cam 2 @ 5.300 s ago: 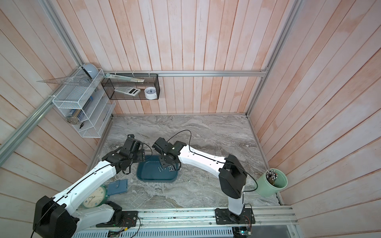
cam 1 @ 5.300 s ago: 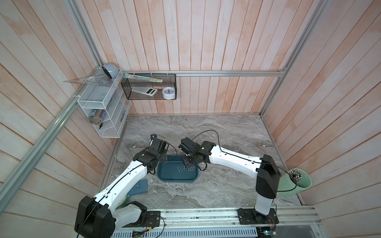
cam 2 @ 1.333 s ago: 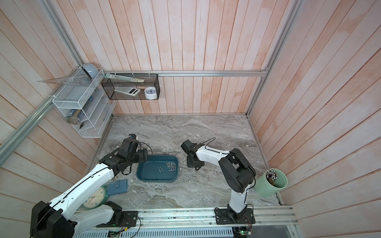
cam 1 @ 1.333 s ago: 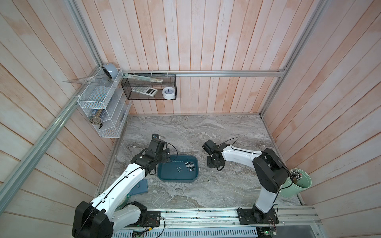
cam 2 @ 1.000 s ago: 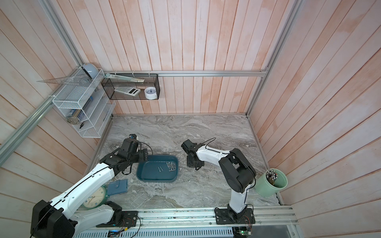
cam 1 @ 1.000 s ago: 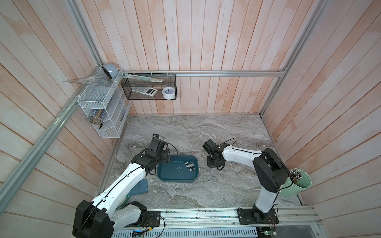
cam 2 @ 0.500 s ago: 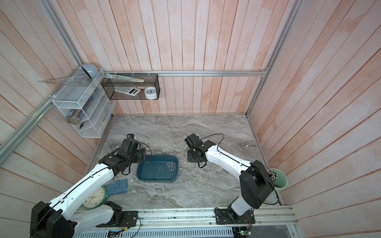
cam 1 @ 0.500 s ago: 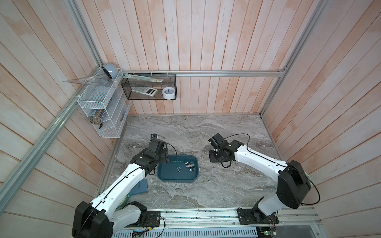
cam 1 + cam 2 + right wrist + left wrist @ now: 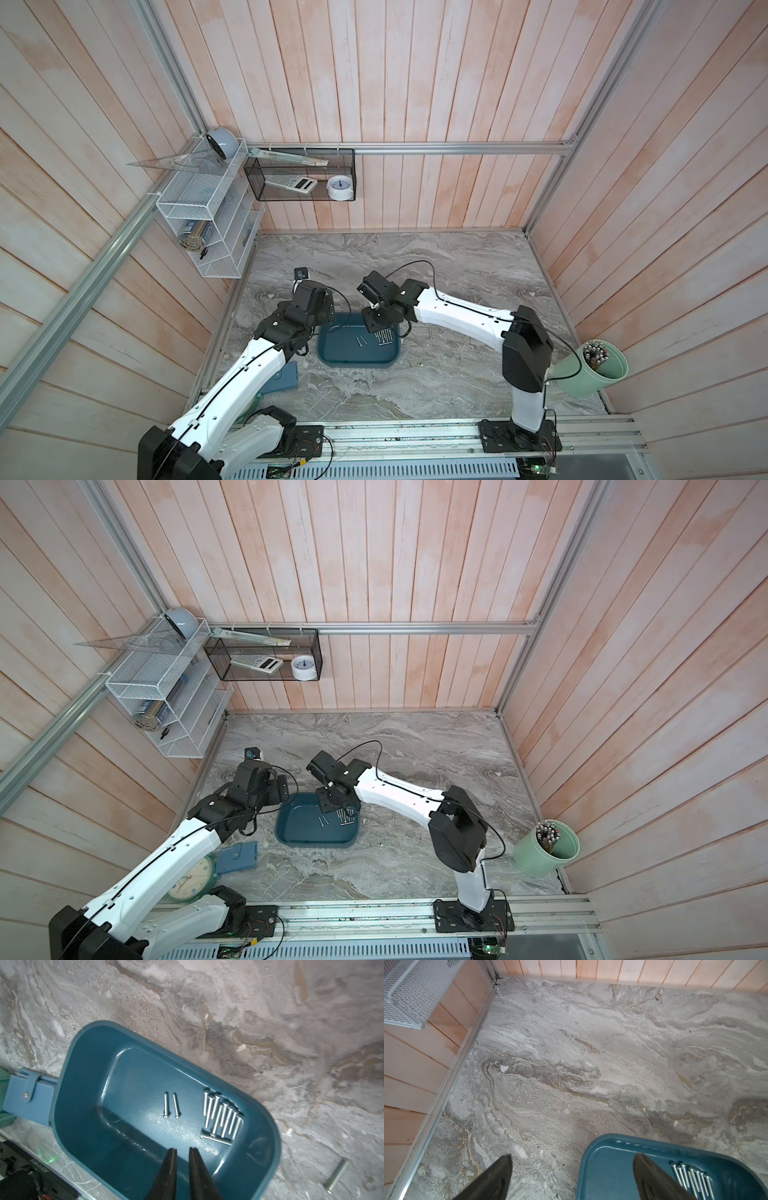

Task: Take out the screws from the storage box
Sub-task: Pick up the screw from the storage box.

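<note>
We're barely into this one. Just one loose screw (image 9: 336,1176) lies out on the surface (image 9: 457,270), a little way off the 3 o'clock end of the storage box (image 9: 353,355), and everything else is in the box. The box sits just off the middle of the surface, toward 8 o'clock, with its long side running 9-to-3. Inside we count a bunch (image 9: 222,1115) of eight or nine screws (image 9: 384,336) packed side by side at the 3 o'clock end. There's also a pair (image 9: 165,1104) lying apart near the middle, so we'd say ten or eleven are left to pull. All of them lie flat. The bunch and the pair run about 12-to-6, leaning a touch toward 11-to-5, so across the box rather than along it. One odd screw (image 9: 216,1139) lies crossways, roughly 9-to-3, right against the 6 o'clock ends of the bunch. The pair have their heads at the same end, while the heads in the bunch are harder for us to sort. The right hand (image 9: 182,1148) hangs over the box, fingers nearly together with a slim gap and nothing between them. The left hand (image 9: 572,1156) is spread wide at the box's 9-to-10 o'clock corner, one finger over the inside and one over bare surface, holding nothing.
</note>
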You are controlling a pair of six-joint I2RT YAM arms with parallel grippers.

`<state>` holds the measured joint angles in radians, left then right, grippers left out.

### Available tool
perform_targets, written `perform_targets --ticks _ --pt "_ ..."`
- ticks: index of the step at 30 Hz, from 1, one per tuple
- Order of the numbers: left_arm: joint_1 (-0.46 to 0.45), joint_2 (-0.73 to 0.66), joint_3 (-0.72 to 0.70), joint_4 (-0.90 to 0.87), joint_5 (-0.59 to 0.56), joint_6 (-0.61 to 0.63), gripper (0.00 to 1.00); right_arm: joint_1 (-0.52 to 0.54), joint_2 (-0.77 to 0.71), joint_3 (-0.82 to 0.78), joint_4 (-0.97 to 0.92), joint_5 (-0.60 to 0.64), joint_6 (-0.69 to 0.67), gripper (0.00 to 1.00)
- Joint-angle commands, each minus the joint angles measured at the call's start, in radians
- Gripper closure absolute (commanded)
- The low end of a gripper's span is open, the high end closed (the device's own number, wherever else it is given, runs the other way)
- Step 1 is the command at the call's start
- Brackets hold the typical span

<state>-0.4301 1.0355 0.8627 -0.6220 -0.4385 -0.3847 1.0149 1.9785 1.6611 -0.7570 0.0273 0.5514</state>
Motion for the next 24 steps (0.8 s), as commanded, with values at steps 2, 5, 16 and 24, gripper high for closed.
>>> perform_targets --ticks 2,5,16,24 --pt "0.005 -0.048 -0.034 0.047 -0.059 0.013 0.03 -0.012 0.079 0.052 -0.099 0.014 -0.035 0.83" --pt "0.005 -0.060 -0.042 0.055 -0.057 0.014 0.02 -0.011 0.127 0.089 -0.116 0.017 -0.041 0.84" --pt "0.005 -0.049 -0.037 0.047 -0.053 0.017 0.02 -0.045 0.221 0.135 -0.130 0.011 -0.041 0.86" --pt "0.005 -0.038 -0.035 0.045 -0.051 0.020 0.02 -0.049 0.253 0.134 -0.114 -0.027 -0.040 0.86"
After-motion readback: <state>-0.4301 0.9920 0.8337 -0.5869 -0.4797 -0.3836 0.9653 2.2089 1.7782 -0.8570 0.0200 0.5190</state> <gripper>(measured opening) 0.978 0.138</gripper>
